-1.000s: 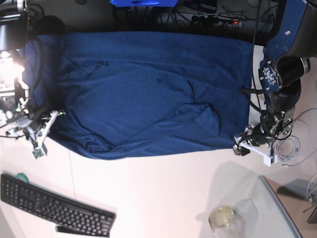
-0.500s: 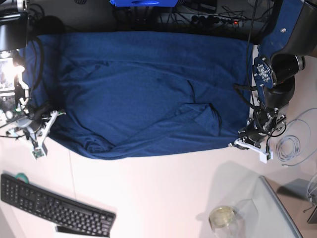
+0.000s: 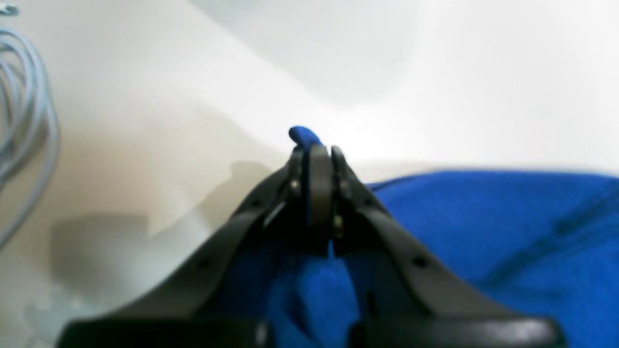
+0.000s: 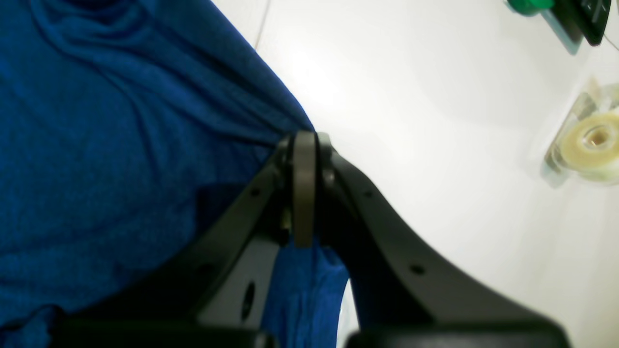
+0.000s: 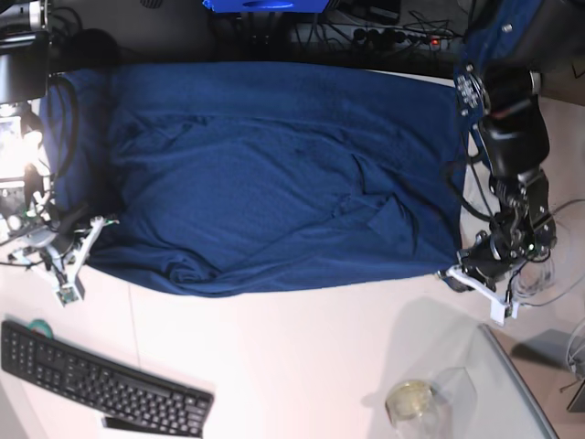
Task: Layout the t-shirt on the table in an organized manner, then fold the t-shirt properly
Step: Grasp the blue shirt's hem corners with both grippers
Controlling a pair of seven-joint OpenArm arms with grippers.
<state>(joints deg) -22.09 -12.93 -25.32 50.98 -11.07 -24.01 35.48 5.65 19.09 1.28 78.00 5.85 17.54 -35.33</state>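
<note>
Gripping the shirt at its near corners, both pincers are clamped on cloth: left pincer at 4 o'clock, right pincer at 8. It lies spread across the tabletop.

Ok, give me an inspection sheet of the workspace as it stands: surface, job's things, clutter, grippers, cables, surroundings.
Surface: white table, bare along the near side.
Job's things: navy t-shirt spread wide, with wrinkles and a fold right of centre.
Clutter: black keyboard at the near left; a tape dispenser at the near right.
Grippers: left gripper shut on the t-shirt's edge, a bit of cloth poking past the jaws; right gripper shut on the opposite edge.
Cables: grey coil beside the left gripper.
Surroundings: dark cables and equipment behind the table.
</note>
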